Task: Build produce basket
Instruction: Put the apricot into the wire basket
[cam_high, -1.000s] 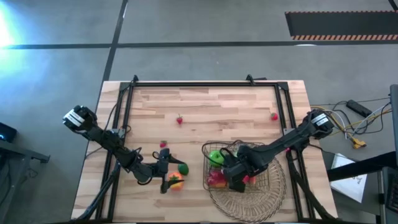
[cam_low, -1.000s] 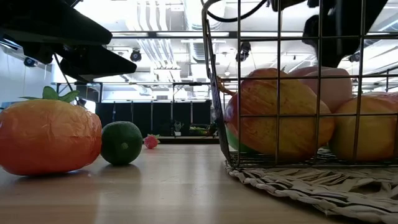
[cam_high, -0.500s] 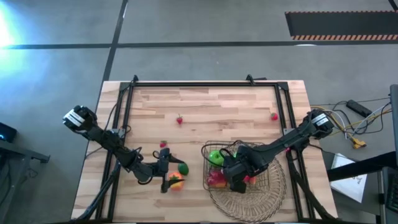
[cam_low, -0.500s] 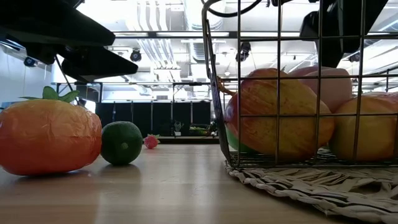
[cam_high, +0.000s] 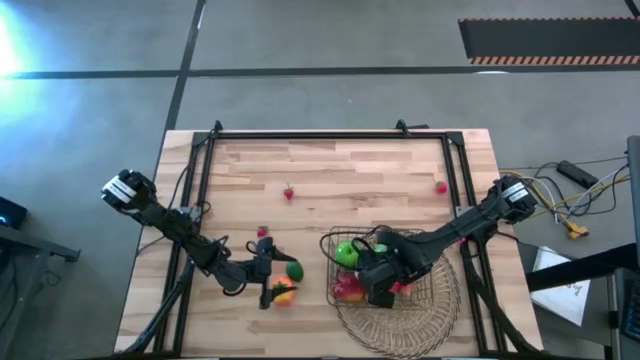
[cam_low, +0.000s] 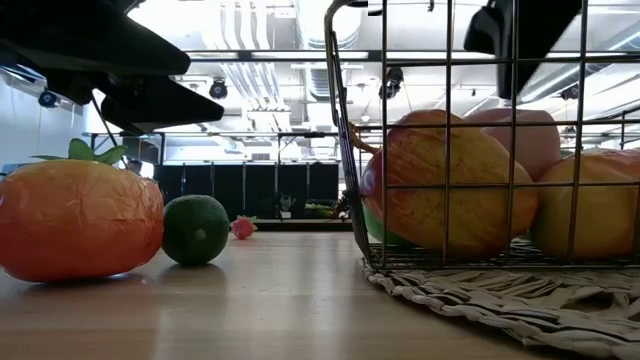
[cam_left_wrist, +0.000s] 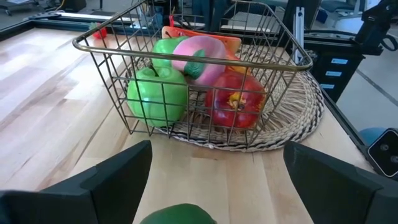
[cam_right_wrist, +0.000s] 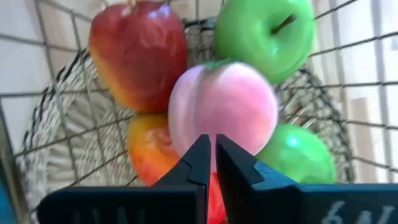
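Basket: copper wire basket (cam_high: 392, 272) sits on a round woven mat (cam_high: 400, 325) near the surface's (cam_high: 340, 170) front right corner.
Basket contents: the left wrist view shows a green apple (cam_left_wrist: 155, 93), a pink peach (cam_left_wrist: 198, 57) and a red apple (cam_left_wrist: 238, 102); the right wrist view adds a second green fruit (cam_right_wrist: 297, 155) and an orange-yellow one (cam_right_wrist: 149, 152) under the peach (cam_right_wrist: 224, 106).
Right end effector: right end effector (cam_right_wrist: 210, 163) is above the basket, fingers pressed together on nothing, just over the peach.
Left end effector: left end effector (cam_high: 268, 272) stands open, empty, near the front edge left of the basket, over an orange fruit (cam_high: 283, 292) and a lime (cam_high: 294, 270).
Low view only: orange fruit (cam_low: 80, 218) and lime (cam_low: 196, 229) touch, resting on the surface.
High view only: small red berries (cam_high: 289, 192) lie loose mid-surface, another (cam_high: 441, 186) by the right edge.
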